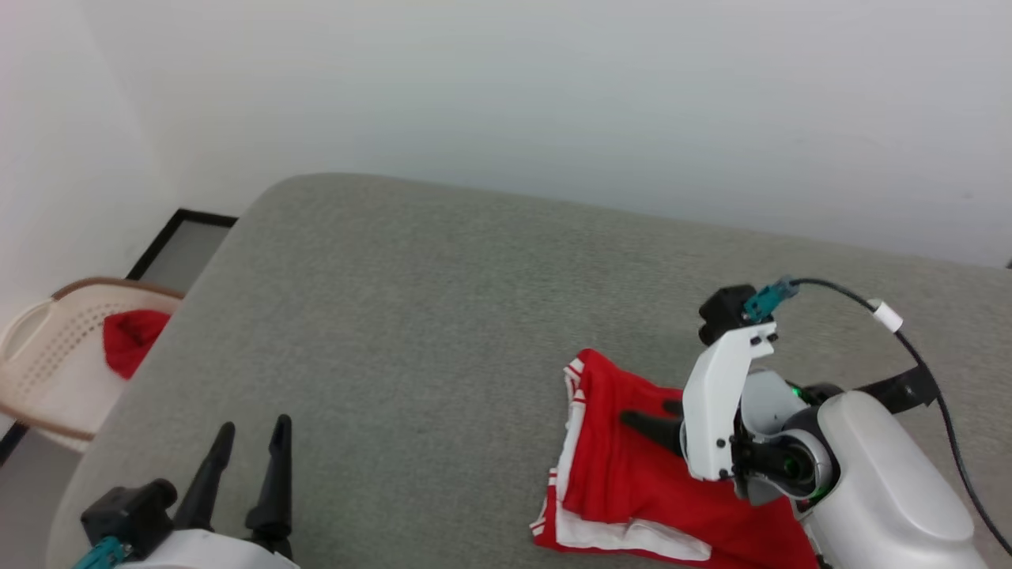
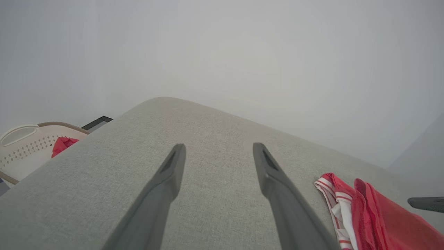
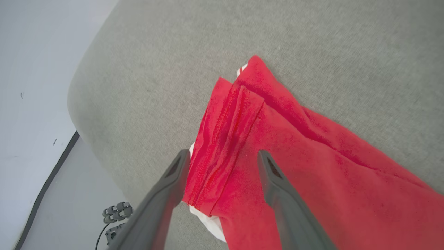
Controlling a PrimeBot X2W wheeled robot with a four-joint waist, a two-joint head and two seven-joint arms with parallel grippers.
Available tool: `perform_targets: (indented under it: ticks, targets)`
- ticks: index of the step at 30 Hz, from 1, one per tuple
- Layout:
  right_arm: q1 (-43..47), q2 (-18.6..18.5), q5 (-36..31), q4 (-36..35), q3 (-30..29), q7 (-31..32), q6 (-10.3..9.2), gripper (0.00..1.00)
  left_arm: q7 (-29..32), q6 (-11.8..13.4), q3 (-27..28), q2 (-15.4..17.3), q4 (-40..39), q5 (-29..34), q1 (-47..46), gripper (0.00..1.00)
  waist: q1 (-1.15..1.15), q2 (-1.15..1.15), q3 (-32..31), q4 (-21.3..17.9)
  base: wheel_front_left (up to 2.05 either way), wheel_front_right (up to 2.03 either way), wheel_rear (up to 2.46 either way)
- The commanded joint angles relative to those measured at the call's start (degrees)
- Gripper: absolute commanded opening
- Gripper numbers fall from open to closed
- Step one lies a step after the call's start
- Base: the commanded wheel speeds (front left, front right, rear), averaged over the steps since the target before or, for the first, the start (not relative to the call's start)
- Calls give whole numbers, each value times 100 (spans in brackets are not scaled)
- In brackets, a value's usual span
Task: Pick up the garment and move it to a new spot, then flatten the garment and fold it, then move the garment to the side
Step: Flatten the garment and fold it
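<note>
Bright, soft, even light with no glare and only faint shadows on the grey fabric tabletop (image 1: 443, 316). In the left wrist view the pale wall (image 2: 222, 52) in the upper frame is hazy, and the wide lens bows the edges. In the right wrist view the red jersey shirt with white trim (image 3: 312, 149) looks vivid and crisp.

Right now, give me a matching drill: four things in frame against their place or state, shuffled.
1 garment
2 left hand
3 right hand
4 small red cloth

A in the pale basket
B open, over bare grey surface
C lying on the grey surface, robot's right
D open, fingers either side of a red fabric fold

Pairs: 1-C, 2-B, 3-D, 4-A
</note>
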Motion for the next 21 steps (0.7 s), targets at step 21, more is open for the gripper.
perform_targets:
  ticks: [21]
  targets:
    - [780, -1857, 147, -1901, -89, -3213, -2, 100, -257, 312, 533, 366, -543, 75, 827, 100, 0, 0, -305, -1690, 0, 0, 0]
